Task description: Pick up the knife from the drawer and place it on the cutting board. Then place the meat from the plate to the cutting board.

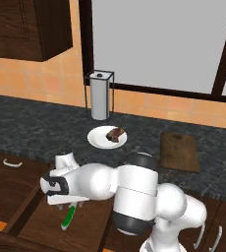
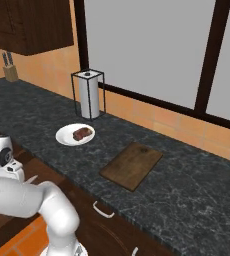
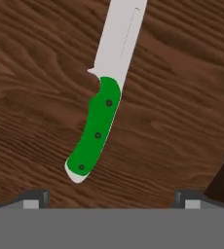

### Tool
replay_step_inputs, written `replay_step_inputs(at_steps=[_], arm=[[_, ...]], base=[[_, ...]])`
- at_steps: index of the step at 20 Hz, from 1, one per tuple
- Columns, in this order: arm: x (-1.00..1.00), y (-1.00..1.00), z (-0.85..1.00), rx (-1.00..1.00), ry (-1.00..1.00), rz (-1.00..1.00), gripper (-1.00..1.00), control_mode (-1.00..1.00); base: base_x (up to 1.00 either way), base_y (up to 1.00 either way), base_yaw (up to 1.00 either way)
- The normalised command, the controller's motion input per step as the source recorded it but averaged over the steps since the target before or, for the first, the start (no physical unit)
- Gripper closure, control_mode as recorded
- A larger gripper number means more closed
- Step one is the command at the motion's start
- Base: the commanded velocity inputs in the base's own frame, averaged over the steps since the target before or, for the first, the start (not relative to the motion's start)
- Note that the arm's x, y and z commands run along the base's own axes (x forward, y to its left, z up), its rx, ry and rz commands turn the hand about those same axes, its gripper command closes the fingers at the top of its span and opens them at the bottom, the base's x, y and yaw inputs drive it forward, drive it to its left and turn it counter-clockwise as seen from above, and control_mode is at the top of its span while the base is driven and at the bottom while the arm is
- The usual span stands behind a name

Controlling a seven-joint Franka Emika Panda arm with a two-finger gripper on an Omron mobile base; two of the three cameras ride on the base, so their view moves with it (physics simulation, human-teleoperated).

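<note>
1. My gripper [image 3: 112, 199] hangs low over the open drawer [image 1: 41, 227], its fingers spread wide apart and clamped on nothing; in the hand view the two dark fingertips [image 3: 35, 198] stand far to either side.
2. The knife [image 3: 104, 104] lies flat on the drawer's wooden floor, just ahead of my fingertips in the hand view, untouched. Its green handle points toward my hand and the pale blade runs away from it, slightly slanted.
3. From the left base view, the knife's green handle [image 1: 68, 218] shows just below my hand, on the drawer floor; the blade is hidden behind my wrist.
4. The drawer is pulled out in front of the dark speckled counter [image 1: 31, 130], below its edge, with my arm bent over it.
5. The plate [image 1: 106, 137] sits on the counter behind the drawer, about midway between the counter's front edge and the wall.
6. The meat [image 1: 116, 134] rests on the plate, a little toward its side facing the cutting board.
7. The cutting board [image 1: 179, 151] lies flat on the counter, apart from the plate with bare counter between them, and carries nothing.
8. A paper towel holder [image 1: 99, 95] stands upright just behind the plate, by the tiled wall.
9. In the right base view, a knife block [image 2: 9, 70] stands on the counter, far from the plate, under the wall cabinet [image 2: 29, 25].
</note>
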Motion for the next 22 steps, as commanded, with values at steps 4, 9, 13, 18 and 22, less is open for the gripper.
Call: replay_step_inputs(at_steps=[4,9,13,18,22], arm=[[0.09,0.19,-0.38,-0.03,0.00,-0.04,-1.00,-1.00],[0.04,-0.07,-0.29,0.00,0.00,-0.01,-1.00,-1.00],[0.17,-0.10,-0.55,0.00,0.00,0.00,-1.00,-1.00],[0.08,0.18,-0.67,0.00,-0.08,0.00,-1.00,-1.00],[0.02,0.46,-0.85,0.00,-0.15,0.00,1.00,-1.00]], base=[[0.00,0.00,0.00],[0.00,0.00,0.00],[0.00,0.00,0.00],[0.00,0.00,0.00],[0.00,0.00,0.00]])
